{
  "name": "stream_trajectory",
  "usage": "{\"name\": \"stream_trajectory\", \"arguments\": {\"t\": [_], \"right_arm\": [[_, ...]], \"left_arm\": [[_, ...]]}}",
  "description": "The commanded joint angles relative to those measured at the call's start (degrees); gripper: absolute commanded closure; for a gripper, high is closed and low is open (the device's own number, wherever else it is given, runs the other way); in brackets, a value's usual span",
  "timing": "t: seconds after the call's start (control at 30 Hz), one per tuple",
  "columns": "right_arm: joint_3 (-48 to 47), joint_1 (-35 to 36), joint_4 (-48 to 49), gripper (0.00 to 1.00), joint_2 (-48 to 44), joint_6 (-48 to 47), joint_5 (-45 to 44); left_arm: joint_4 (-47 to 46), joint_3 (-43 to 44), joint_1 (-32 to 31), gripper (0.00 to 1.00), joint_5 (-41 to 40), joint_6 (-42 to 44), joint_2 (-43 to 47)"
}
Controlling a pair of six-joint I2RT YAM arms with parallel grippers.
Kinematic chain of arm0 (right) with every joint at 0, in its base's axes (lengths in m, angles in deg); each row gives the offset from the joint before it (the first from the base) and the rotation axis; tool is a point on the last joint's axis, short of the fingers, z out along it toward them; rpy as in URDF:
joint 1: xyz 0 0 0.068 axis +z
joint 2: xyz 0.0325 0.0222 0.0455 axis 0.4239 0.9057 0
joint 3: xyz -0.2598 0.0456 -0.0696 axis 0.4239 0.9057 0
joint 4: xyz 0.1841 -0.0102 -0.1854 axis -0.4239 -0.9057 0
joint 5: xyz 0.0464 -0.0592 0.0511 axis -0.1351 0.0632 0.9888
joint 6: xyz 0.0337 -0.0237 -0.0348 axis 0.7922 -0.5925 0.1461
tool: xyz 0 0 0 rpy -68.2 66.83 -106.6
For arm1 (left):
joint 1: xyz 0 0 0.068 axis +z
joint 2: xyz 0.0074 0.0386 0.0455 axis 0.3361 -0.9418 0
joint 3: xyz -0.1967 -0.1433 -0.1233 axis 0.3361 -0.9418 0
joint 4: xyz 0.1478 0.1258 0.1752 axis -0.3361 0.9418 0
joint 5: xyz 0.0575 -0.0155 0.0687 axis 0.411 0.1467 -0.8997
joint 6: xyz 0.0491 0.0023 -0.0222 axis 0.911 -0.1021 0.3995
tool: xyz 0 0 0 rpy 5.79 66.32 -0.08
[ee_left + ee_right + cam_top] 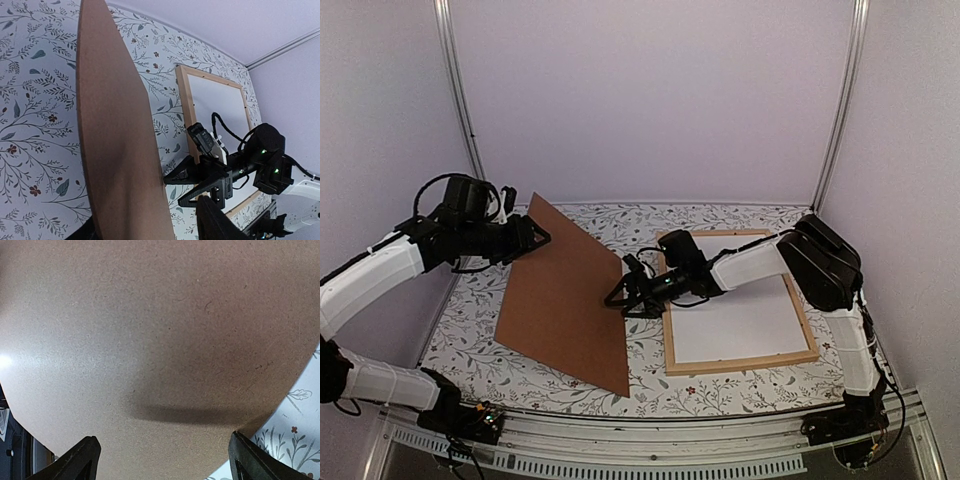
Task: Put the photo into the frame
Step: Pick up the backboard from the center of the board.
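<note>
**Desk:** Where are your tools?

**Me:** My left gripper (530,240) is in the upper left of the overhead view, at the top corner of the brown backing board (565,300). That corner runs in between its fingers (215,222). I can't tell whether they have bitten down on it. My wrist view shows only one finger plainly, and the lower edge cuts it off.

**Desk:** And the right?

**Me:** The right gripper (618,298) is at the centre of the overhead view, with its jaws wide apart and nothing in them. It points left at the board's right edge. I can't say whether it is touching the edge or just beside it. That wrist camera is filled with matte, speckled fibreboard, with the two fingers (80,460) poking up from the bottom corners.

**Desk:** How does the board sit?

**Me:** It is a flat rectangle, tilted, with its top corner raised and its lower corner down on the floral tablecloth (650,225). My left wrist camera sees it almost edge-on.

**Desk:** The frame?

**Me:** The frame (745,362) lies flat on the cloth, right of centre. Its long axis runs from top to bottom of the overhead view, with the far end leaning slightly left. It is made of thin, pale wood strips. A plain white sheet (735,320) fills it, and I can't tell whether that is the photo lying face down. My right arm crosses the frame's upper half and hides part of it.
</note>
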Motion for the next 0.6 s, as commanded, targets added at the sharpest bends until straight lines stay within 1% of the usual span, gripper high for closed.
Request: {"name": "stream_trajectory", "arguments": {"t": [0.0, 0.17, 0.4, 0.57], "right_arm": [[1.32, 0.54, -1.93, 0.07, 1.41, 0.08, -0.09], [1.31, 0.09, -2.55, 0.07, 1.08, -0.57, -0.37], [1.14, 0.02, -3.19, 0.07, 0.99, -1.03, -0.68], [0.84, -0.01, -3.5, 0.07, 1.35, -1.16, -0.72]], "left_arm": [[4.25, 1.99, -0.7, 0.46, -0.94, 1.97, -0.98], [7.81, 4.45, -0.57, 0.48, -2.55, 3.71, -1.27], [8.91, 4.94, -0.32, 0.63, -2.46, 4.73, -1.85], [9.55, 5.55, -0.06, 0.71, -2.61, 5.07, -1.94]]}}
